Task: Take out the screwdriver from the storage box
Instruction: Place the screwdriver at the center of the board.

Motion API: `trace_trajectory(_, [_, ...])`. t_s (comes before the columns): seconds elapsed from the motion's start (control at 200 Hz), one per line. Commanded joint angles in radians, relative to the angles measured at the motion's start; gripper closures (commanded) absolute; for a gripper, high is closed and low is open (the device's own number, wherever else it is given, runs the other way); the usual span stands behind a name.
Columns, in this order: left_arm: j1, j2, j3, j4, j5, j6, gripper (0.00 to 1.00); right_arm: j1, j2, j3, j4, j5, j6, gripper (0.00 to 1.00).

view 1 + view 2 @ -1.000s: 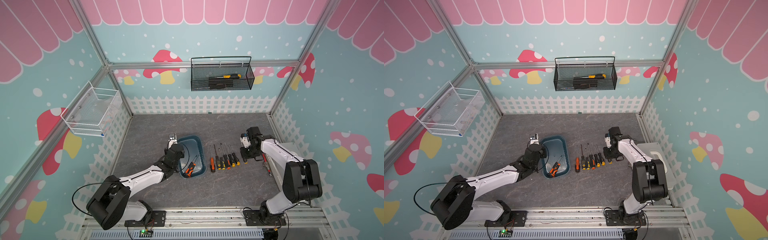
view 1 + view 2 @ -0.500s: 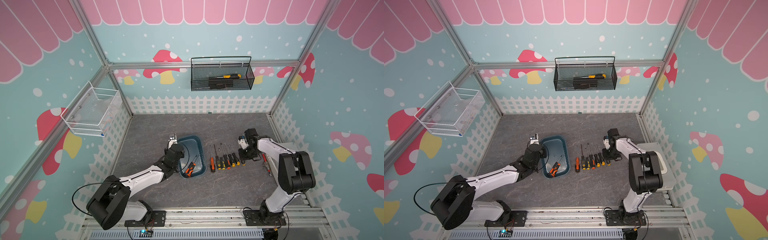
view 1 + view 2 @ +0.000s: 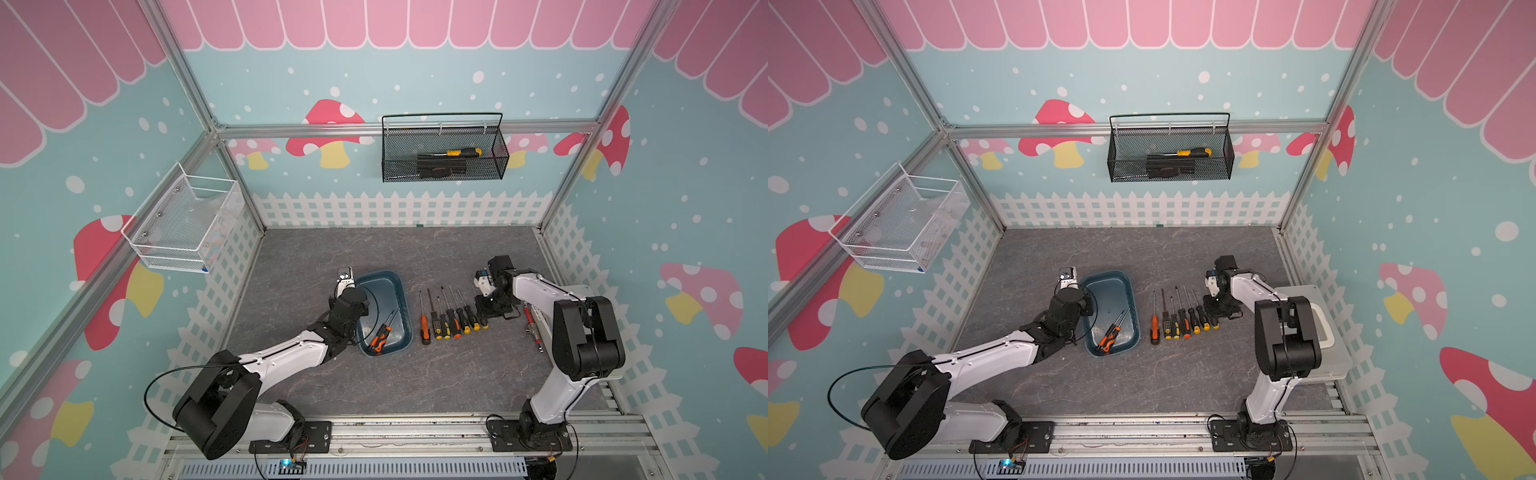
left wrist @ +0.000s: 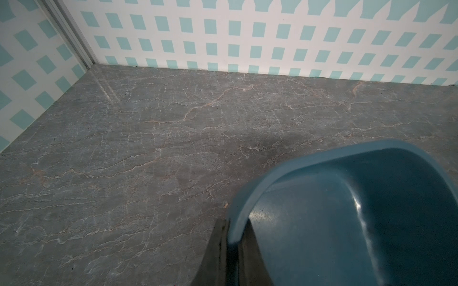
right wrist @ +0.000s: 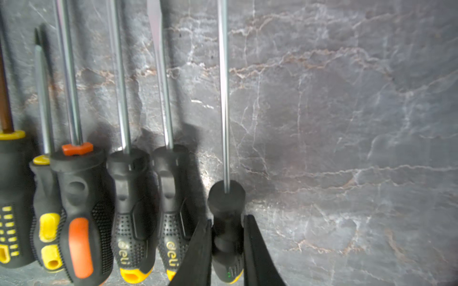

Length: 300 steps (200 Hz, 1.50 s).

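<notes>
Nearest, along the bottom edge of both top views, a metal rail with both arm bases bolted on. Further up, left of centre, the left gripper pressed shut on the storage box, pinching its left rim; in the left wrist view, one black finger outside the teal wall, its partner inside. Flat on the grey table, that box, open-topped, long side running up the frame. Inside it, toward the lower end, two orange-handled screwdrivers lying side by side, handles close together, shafts slanting to the upper right, both loose on the box floor. Just right of the box, apart from it, a row of screwdrivers laid parallel on the table, handles toward the bottom of the frame, tips up. At the right end of that row, the right gripper clamped on a black-and-yellow screwdriver, one finger on each side of the handle, thin shaft pointing away from the wrist camera; touching the table or lifted, cannot tell. Right of that arm, a red-handled tool beside a translucent white case. Farthest, upper centre, a black mesh basket hung on the back wall, a yellow-handled screwdriver inside; at the upper left, on the side wall, a white wire basket
</notes>
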Motion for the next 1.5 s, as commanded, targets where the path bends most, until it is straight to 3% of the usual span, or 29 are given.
trace_trajectory(0.0, [-0.001,0.012,0.009,-0.023,0.001,0.025,1.00,-0.010,0.028,0.022,0.009,-0.017,-0.007,1.00])
trace_trajectory(0.3, [-0.002,0.013,0.012,-0.026,0.001,0.026,1.00,-0.019,0.047,0.016,0.025,-0.051,-0.004,1.00])
trace_trajectory(0.435, [0.000,0.017,0.021,-0.031,0.003,0.029,1.00,-0.022,0.053,0.014,0.031,-0.068,0.000,0.91])
trace_trajectory(0.72, [-0.002,0.022,0.029,-0.036,0.005,0.033,1.00,-0.022,0.046,0.015,0.030,-0.079,0.003,0.82])
trace_trajectory(1.151, [-0.002,0.028,0.033,-0.036,0.009,0.033,1.00,-0.023,-0.007,0.021,0.016,-0.088,0.016,0.79])
trace_trajectory(1.496, [-0.004,0.022,0.020,-0.030,0.008,0.025,1.00,-0.024,-0.084,0.043,-0.016,-0.102,0.030,0.65])
